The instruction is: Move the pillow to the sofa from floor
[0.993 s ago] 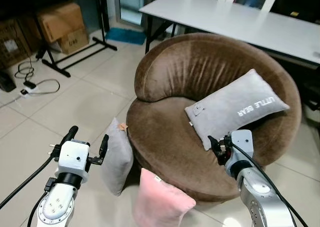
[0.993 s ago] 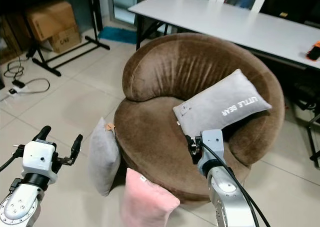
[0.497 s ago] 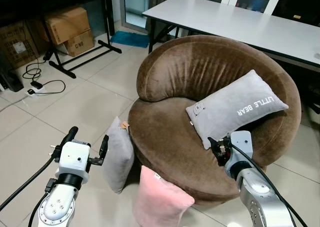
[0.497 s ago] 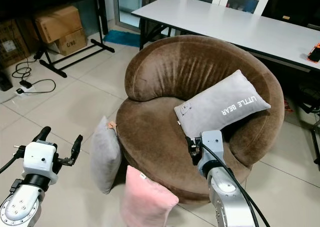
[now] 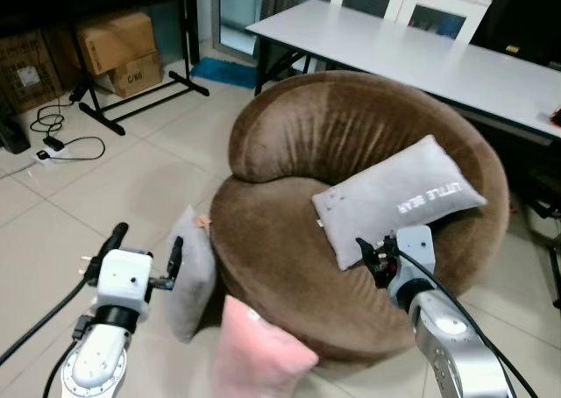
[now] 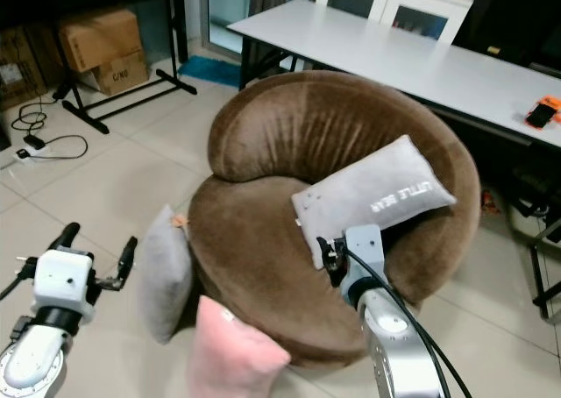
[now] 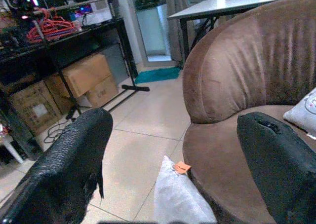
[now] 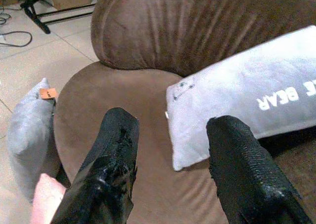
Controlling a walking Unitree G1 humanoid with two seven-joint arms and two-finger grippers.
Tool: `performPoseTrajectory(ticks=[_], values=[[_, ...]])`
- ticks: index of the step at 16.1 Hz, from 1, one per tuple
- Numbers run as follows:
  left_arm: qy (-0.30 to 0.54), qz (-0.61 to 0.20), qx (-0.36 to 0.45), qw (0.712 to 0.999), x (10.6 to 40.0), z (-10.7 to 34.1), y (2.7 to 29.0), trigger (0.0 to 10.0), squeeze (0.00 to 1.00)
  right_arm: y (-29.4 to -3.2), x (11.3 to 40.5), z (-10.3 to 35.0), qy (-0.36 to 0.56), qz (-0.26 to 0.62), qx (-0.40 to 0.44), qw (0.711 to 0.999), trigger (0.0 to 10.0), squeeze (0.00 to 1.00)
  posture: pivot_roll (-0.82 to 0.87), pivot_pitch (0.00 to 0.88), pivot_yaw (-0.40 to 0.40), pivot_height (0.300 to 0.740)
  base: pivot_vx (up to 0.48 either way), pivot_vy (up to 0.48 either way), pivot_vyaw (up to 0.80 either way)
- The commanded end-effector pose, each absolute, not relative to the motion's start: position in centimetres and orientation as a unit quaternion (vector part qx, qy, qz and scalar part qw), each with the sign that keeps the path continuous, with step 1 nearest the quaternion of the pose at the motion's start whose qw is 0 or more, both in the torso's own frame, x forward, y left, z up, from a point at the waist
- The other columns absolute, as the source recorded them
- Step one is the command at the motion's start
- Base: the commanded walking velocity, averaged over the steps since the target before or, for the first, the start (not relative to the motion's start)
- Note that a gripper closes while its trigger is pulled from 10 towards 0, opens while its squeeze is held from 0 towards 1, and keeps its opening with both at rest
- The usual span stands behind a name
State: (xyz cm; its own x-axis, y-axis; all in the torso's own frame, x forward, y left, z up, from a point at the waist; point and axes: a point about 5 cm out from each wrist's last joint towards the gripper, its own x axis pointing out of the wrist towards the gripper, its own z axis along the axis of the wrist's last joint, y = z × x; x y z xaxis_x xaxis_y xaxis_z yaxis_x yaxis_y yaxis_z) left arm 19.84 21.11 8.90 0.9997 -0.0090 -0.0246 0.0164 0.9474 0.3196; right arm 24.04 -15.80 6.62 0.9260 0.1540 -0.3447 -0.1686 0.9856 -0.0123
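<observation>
On the far left, cardboard boxes (image 5: pixel 110 40) sit under a dark rack, with a cable (image 5: pixel 54 144) trailing over the tiled floor (image 5: pixel 105 188). The left claw (image 5: pixel 145 259) hovers high over the tiles with its two black fingers (image 7: pixel 69 169) spread wide and nothing between them. Just beside it, a grey pillow (image 5: pixel 188 275) stands on edge on the floor, leaning against the front-left side of the round brown sofa (image 5: pixel 351 152); a small orange tag (image 7: pixel 181 168) sticks out at its top corner. Next to that, a pink pillow (image 5: pixel 259 354) also rests on the floor against the sofa's front edge.

On the sofa seat a second, longer grey pillow (image 5: pixel 399 196) with the printed words "LITTLE BEAR" lies propped toward the right armrest. The right claw (image 5: pixel 379 256) hangs over the seat just in front of that pillow's lower corner; its fingers (image 8: pixel 116 160) are held apart and empty, with brown cushion between them.

Behind the sofa runs a long white tabletop (image 5: pixel 421 47), and an orange item (image 6: pixel 542 113) lies near its right end.
</observation>
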Motion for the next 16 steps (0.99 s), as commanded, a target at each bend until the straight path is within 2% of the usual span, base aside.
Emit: performPoseTrajectory(ticks=[1,6,9,16], values=[[0.005,-0.007,0.147,0.989,19.95,9.04,20.37,10.0,0.0,-16.82,23.87,6.43,0.181,0.069,-0.031,0.981,10.0,0.0,0.01,0.0,-0.068,0.74,0.0,0.0,0.0],[0.001,-0.022,0.141,0.99,19.98,9.17,20.36,10.0,0.0,-16.98,24.04,6.56,0.175,0.061,-0.039,0.982,10.0,0.0,0.01,0.0,-0.07,0.74,0.0,0.0,0.0],[0.002,-0.024,0.137,0.99,19.91,9.15,20.44,10.0,0.0,-16.76,24.05,6.34,0.183,0.061,-0.042,0.98,10.0,0.0,0.01,0.0,-0.07,0.74,0.293,0.0,0.8],[0.008,-0.026,0.139,0.99,19.81,8.97,20.6,10.0,0.0,-16.48,24.12,6.25,0.185,0.06,-0.038,0.98,10.0,0.0,0.02,0.002,-0.074,0.74,0.3,0.0,0.0]])
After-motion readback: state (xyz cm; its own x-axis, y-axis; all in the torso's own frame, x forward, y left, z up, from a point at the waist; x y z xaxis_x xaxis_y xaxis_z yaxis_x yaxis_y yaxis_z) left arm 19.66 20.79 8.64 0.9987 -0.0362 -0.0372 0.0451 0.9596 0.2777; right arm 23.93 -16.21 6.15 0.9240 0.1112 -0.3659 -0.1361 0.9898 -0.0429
